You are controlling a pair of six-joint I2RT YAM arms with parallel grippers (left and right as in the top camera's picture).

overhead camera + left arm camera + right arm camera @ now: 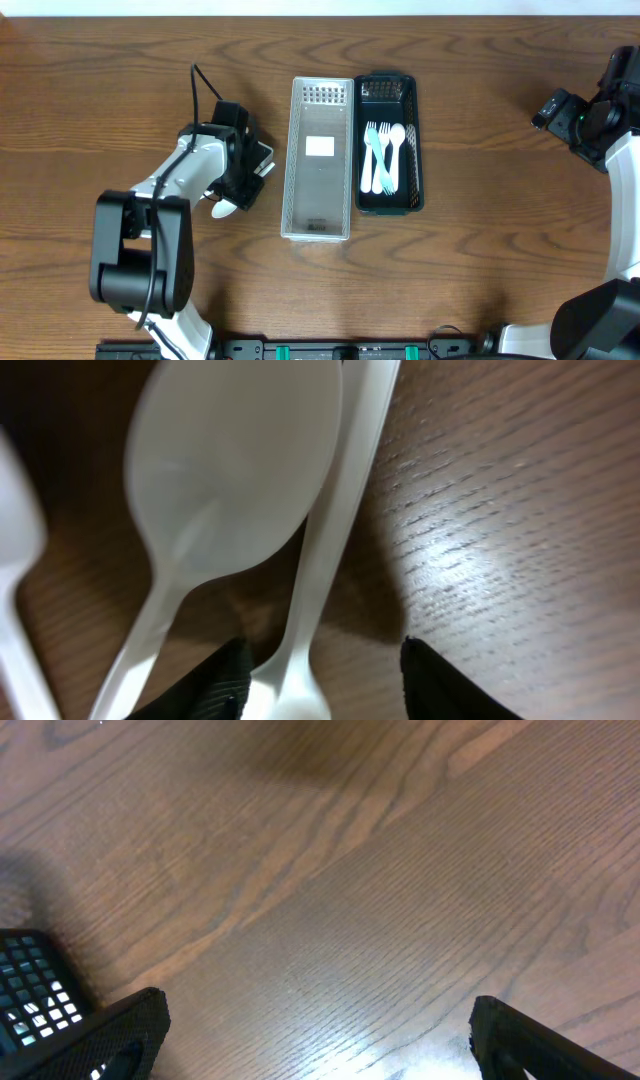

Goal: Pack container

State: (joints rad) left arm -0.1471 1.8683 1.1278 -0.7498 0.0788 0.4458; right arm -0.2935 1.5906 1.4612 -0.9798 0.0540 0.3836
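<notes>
A black basket (412, 140) right of centre holds several white and light-blue plastic utensils (382, 158). A silver mesh tray (318, 228) stands beside it on the left and holds only a white tag. My left gripper (243, 188) is low over the table left of the tray, with white utensils (225, 208) under it. In the left wrist view a white spoon (235, 460) lies beside a second white utensil handle (340, 520), which runs between my open fingers (325, 680) close to the left finger. My right gripper (320, 1030) is open and empty over bare wood.
The table is dark brown wood (480, 270). A corner of the black basket (30, 985) shows at the left edge of the right wrist view. The right arm (590, 115) sits at the far right edge. A third white utensil (15, 560) lies at the left edge of the left wrist view.
</notes>
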